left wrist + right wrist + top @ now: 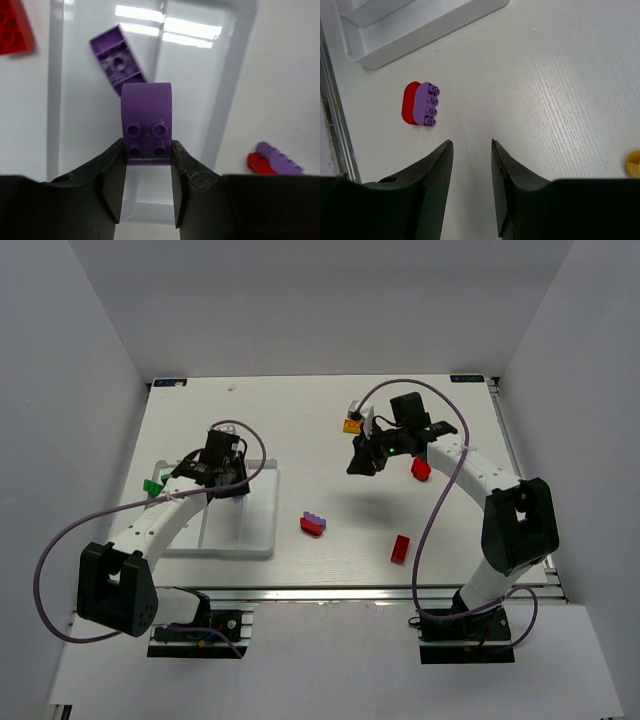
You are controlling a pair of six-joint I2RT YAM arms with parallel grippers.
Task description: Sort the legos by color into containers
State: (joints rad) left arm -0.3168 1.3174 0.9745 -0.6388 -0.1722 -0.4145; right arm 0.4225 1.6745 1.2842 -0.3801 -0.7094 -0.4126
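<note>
Here, left gripper pinching the curved purple brick by its studded end, jaws pressed on both sides.
- Brick hangs over the tray. Long axis runs straight out from the wrist, along the lanes; rounded end points away, studs face the camera.
- Below and just beyond it: loose purple brick, lying diagonal in a lane. The held brick sits mostly over that same lane, with its right edge above the dividing ridge.
- Judgement: the drop turns on this offset. A small shift to the left would clear the ridge.

Right gripper partly spread, nothing between the jaws, above bare table.
- Red-and-purple pair lies ahead and left of it, well apart, long axis roughly along the fingers. This arm is nearer to the pair.
</note>
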